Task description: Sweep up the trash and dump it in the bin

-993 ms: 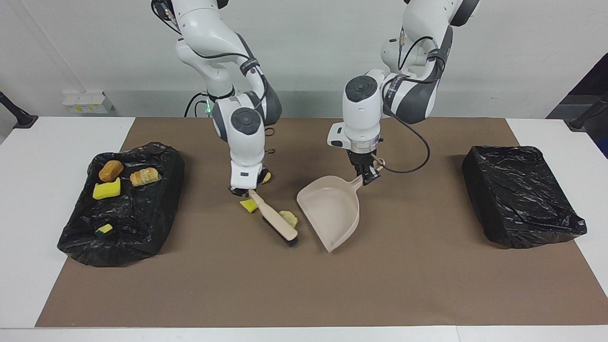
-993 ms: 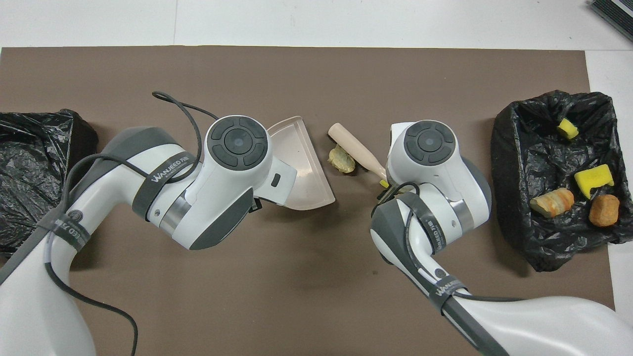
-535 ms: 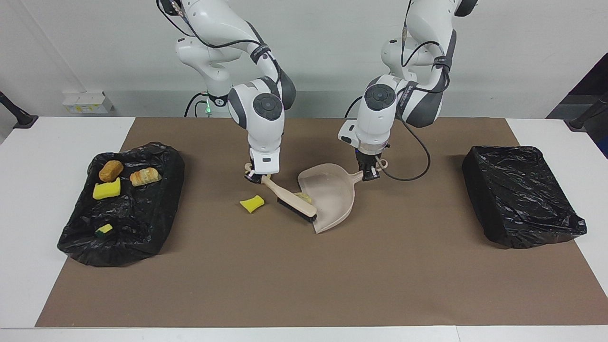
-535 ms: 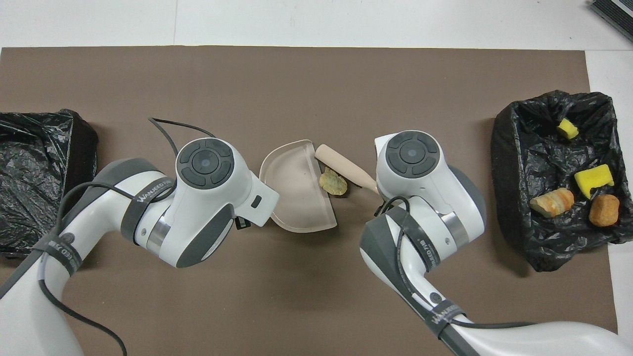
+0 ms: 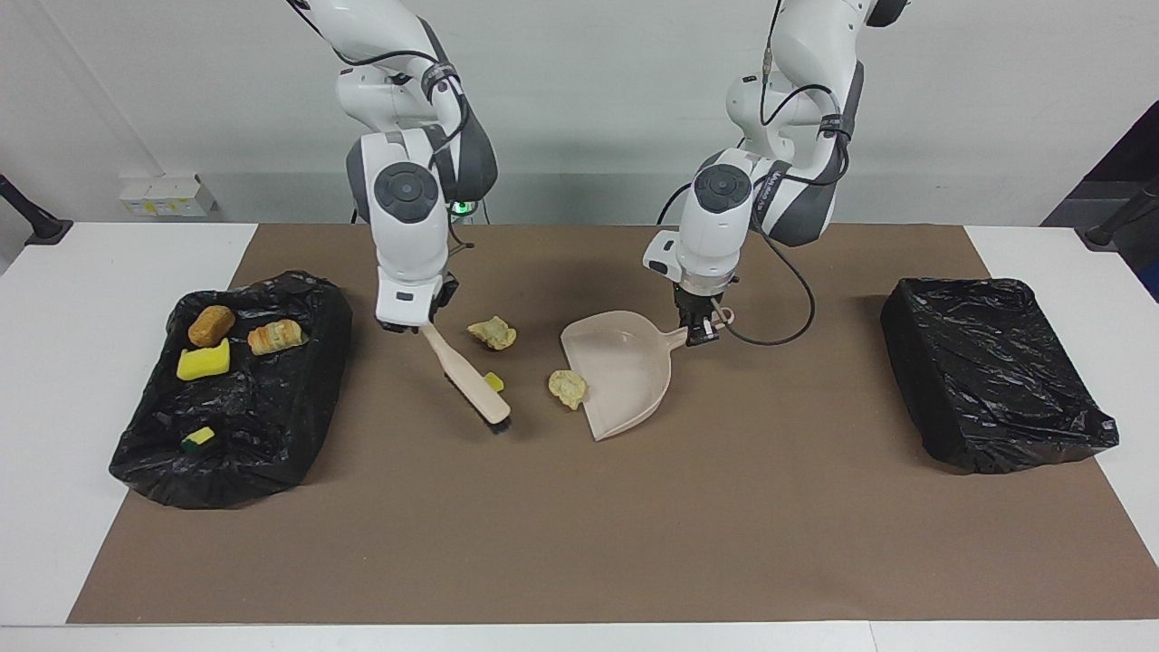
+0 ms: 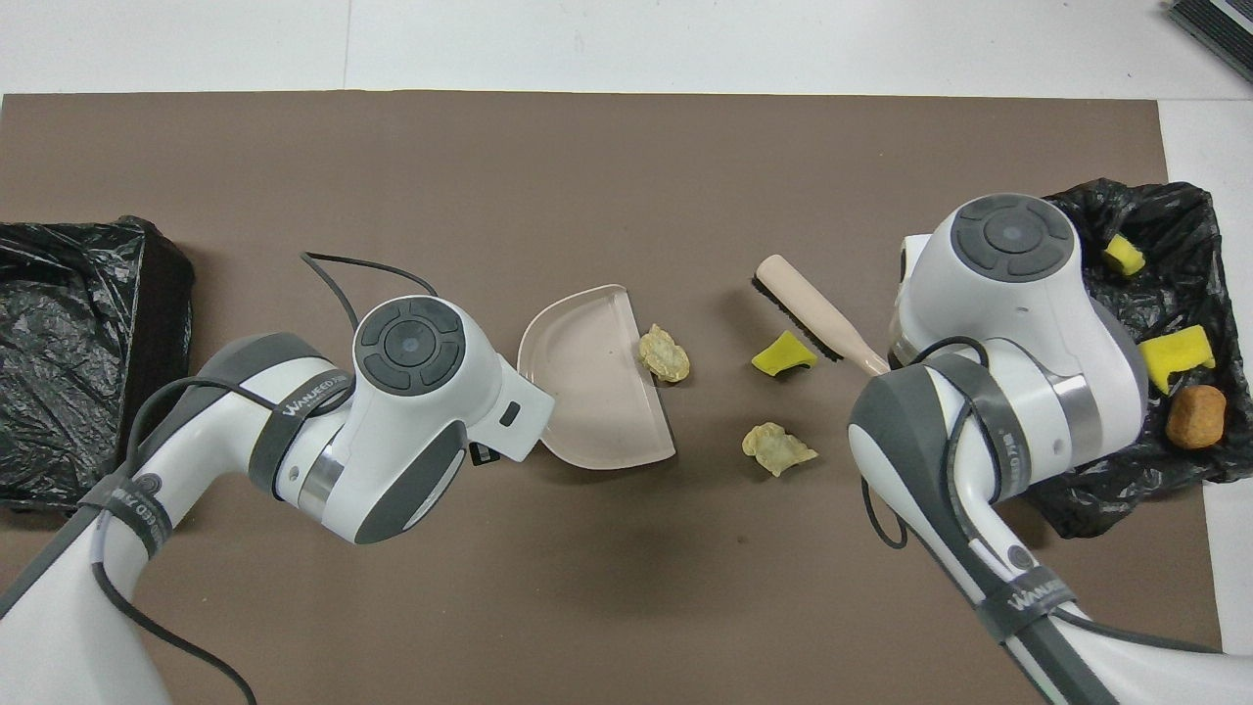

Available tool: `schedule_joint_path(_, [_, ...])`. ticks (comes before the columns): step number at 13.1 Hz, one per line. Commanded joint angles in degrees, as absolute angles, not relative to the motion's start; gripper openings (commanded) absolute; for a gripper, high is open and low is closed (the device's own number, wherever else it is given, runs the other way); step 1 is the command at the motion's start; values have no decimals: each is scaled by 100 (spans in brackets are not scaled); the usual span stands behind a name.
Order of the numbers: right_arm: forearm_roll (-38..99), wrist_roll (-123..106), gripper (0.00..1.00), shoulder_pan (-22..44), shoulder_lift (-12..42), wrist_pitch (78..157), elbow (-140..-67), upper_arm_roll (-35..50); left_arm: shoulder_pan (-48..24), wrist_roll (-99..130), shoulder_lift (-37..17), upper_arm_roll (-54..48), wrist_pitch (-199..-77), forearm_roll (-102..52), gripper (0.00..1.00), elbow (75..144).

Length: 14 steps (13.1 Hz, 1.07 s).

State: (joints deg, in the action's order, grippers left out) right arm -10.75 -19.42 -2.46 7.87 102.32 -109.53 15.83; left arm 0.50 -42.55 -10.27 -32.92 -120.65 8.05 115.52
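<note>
My left gripper [image 5: 702, 332] is shut on the handle of the beige dustpan [image 5: 625, 367], which lies on the brown mat. A pale lumpy piece of trash [image 5: 568, 388] sits at the pan's open lip [image 6: 664, 354]. My right gripper [image 5: 418, 319] is shut on the handle of the brush [image 5: 471, 385], whose bristle end touches the mat. A yellow sponge bit [image 6: 781, 353] lies beside the brush head, and a second pale lump [image 5: 493, 332] rests nearer to the robots. The bin [image 5: 299, 299] at the right arm's end holds several pieces.
A second black-lined bin [image 5: 991, 371] stands at the left arm's end of the table, nothing showing in it. The brown mat [image 5: 579, 543] covers the table's middle. A cable loops from the left wrist beside the dustpan handle.
The right gripper has swung the brush away from the dustpan toward the right arm's end. One pale lump stays at the pan's lip. A second lump has come into view.
</note>
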Motion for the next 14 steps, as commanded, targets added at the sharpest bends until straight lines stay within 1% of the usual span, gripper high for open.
schedule_joint_path(1, [-932,-1077,0,-483,178,10458,-11923,1635,18,-4447,-729,-3287,-12155,642,0,11892])
schedule_joint_path(4, [-292,224,0,-413,-595,10871,-13083,1643,-9,-4360,-729,-3278,-12164,580,0,11892])
schedule_joint_path(5, [-238,550,0,-291,-815,10889,-13383,1644,0,-4325,-729,-3278,-12181,580,0,11883])
schedule_joint_path(7, [252,1288,0,-115,-1211,10960,-13867,1644,9,-4324,-729,-3278,-12173,580,0,11883])
schedule_joint_path(10, [815,1985,0,201,-1590,11082,-14316,1644,18,-4315,-729,-3278,-12173,571,0,11883])
schedule_joint_path(12, [1028,2834,0,569,-1486,11257,-14326,1644,18,-4272,-729,-3278,-12173,571,0,11883])
schedule_joint_path(13, [1037,3196,0,771,-1346,11485,-14326,1644,18,-4237,-729,-3278,-12173,571,0,11883])
schedule_joint_path(14, [1037,3260,0,808,-1188,11644,-14230,1644,18,-4236,-729,-3278,-12173,571,0,11883])
